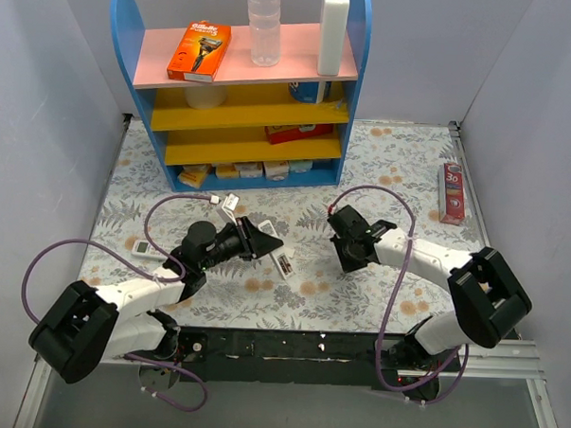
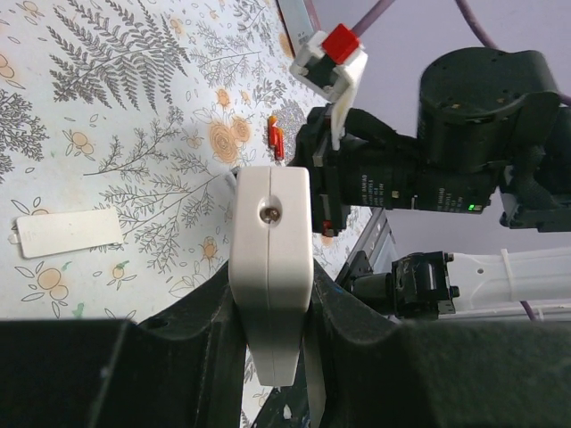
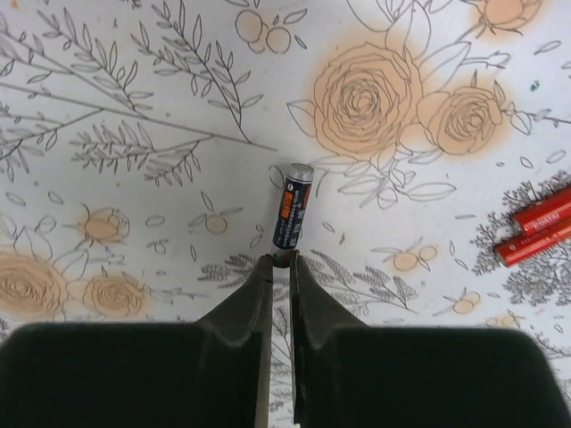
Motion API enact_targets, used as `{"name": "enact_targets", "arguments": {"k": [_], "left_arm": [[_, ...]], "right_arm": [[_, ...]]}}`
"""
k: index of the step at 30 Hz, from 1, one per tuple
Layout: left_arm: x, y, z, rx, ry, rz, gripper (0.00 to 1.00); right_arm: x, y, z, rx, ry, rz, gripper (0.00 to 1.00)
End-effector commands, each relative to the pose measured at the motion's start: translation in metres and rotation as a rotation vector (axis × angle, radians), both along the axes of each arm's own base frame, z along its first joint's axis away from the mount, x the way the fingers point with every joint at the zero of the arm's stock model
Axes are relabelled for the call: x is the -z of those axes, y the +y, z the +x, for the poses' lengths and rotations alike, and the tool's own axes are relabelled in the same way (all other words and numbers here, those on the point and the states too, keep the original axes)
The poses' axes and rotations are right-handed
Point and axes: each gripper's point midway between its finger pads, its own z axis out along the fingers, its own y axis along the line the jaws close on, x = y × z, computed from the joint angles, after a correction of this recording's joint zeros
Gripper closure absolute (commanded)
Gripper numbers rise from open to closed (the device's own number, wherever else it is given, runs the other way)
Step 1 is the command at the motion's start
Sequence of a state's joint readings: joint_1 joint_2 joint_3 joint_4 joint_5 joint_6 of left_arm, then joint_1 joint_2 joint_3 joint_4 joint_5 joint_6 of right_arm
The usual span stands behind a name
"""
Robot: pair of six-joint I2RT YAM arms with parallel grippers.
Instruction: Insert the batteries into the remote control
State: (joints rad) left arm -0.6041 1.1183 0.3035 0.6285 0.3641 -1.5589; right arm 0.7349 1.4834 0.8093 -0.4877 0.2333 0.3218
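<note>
A tabletop covered in a floral cloth (image 1: pixel 382 171) is seen from above, with two robot arms reaching in from the bottom edge of the frame. A blue shelf unit (image 1: pixel 124 36) stands at the upper centre, and an orange razor pack (image 1: pixel 199 50) is laid on its pink top board.

In the left wrist view, the left gripper (image 2: pixel 270 312) is seen closed on the remote control (image 2: pixel 270 241). The white bar is clamped between the two dark fingers at the lower centre of the frame and is raised above the cloth, with one end turned towards the camera. A small flat white cover plate (image 2: pixel 67 234) is seen lying on the cloth at the left of that frame, apart from the remote control.

In the right wrist view, the right gripper (image 3: pixel 281 260) is lowered to the cloth at the centre of the frame. Its jaws are drawn almost together, and the near end of a dark battery (image 3: pixel 292 207) is pinched between the tips. The dark battery points away up the frame, its metallic end farthest from the fingers. Two red batteries (image 3: pixel 540 227) are seen side by side at the right edge of that frame, well apart from the gripper
</note>
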Motion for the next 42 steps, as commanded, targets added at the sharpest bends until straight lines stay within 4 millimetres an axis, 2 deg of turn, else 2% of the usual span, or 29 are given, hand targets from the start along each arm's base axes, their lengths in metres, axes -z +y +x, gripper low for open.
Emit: {"name": "enact_targets", "arguments": {"k": [1, 9, 14, 17, 23, 27, 31, 35, 42], "left_arm": [[-0.014, -0.005, 0.001, 0.021, -0.04, -0.053, 1.0], [-0.013, -0.016, 0.004, 0.068, -0.025, -0.089, 1.0], [-0.012, -0.019, 0.006, 0.071, -0.011, -0.108, 1.0], [-0.013, -0.022, 0.005, 0.091, -0.011, -0.115, 1.0], [-0.021, -0.027, 0.0, 0.127, 0.005, -0.178, 1.0], [-0.022, -0.031, -0.001, 0.14, 0.026, -0.202, 1.0], [-0.03, -0.035, -0.002, 0.152, 0.029, -0.231, 1.0], [-0.036, -0.038, -0.001, 0.155, 0.023, -0.247, 1.0], [-0.044, -0.038, -0.002, 0.156, 0.009, -0.264, 1.0]], "right_arm": [[-0.028, -0.001, -0.004, -0.07, -0.052, 0.024, 0.98], [-0.077, 0.022, -0.014, -0.229, -0.121, 0.173, 0.99], [-0.086, 0.021, -0.02, -0.248, -0.121, 0.189, 0.99], [-0.106, 0.037, -0.026, -0.34, -0.132, 0.263, 0.99], [-0.163, 0.071, -0.045, -0.497, -0.159, 0.437, 0.99], [-0.183, 0.087, -0.059, -0.566, -0.126, 0.484, 0.99], [-0.186, 0.1, -0.069, -0.595, -0.098, 0.487, 0.99], [-0.178, 0.109, -0.078, -0.599, -0.041, 0.469, 0.99], [-0.167, 0.109, -0.072, -0.543, -0.017, 0.406, 0.99]]}}
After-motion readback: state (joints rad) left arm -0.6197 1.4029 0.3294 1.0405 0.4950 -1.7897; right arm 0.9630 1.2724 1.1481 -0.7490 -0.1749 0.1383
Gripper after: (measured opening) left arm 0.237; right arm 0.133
